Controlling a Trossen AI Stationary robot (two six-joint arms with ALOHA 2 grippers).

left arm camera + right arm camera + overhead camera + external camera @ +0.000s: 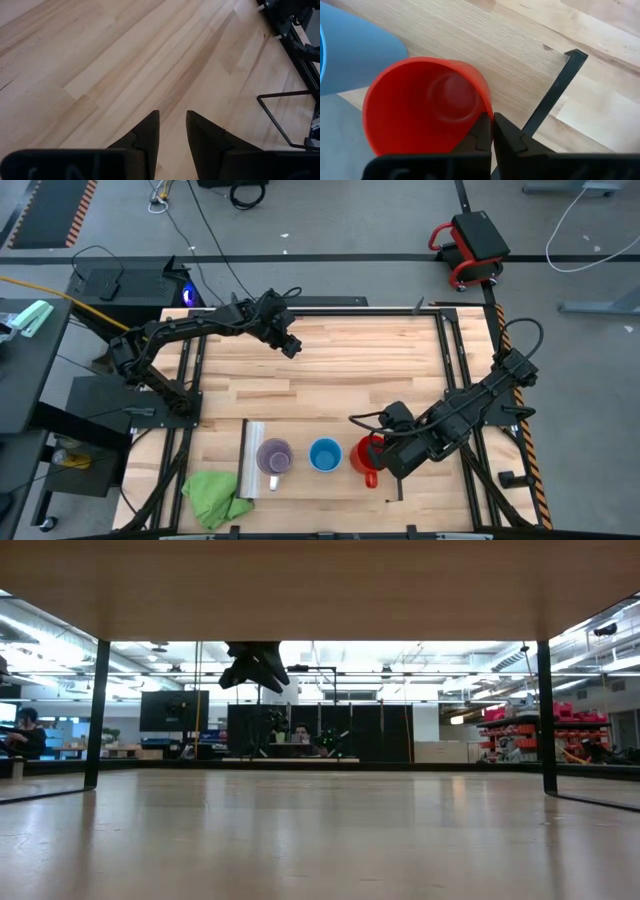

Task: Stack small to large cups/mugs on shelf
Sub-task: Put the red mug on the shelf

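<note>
Three mugs stand in a row on the light-wood shelf [300, 480] near the table's front edge: the pale purple mug [274, 457] beside the silvery strip [254, 458], the bright blue mug [324, 455] and the red mug [364, 457]. My right gripper [380, 450] is shut on the red mug [420, 110], reaching in from the table's right; the blue mug [355, 50] lies just beyond it. My left gripper [291, 346] hangs open and empty over bare wood in the far half of the table [172, 130]. It also shows in the low view [255, 665]. My right gripper pinches the red mug's wall at the rim [486, 107], on the side toward the table's right, one finger inside the mug and one outside. The fingers slant down from the right. The mug's mouth faces up; whether its base is on the shelf I cannot tell.
A crumpled green cloth [214, 495] lies at the front left, next to the shelf's silvery strip. Black frame rails [452, 360] run along the table's right side, and a thin black bracket [555, 90] lies beside the red mug. Bare wood [350, 370] spans the table's middle.
</note>
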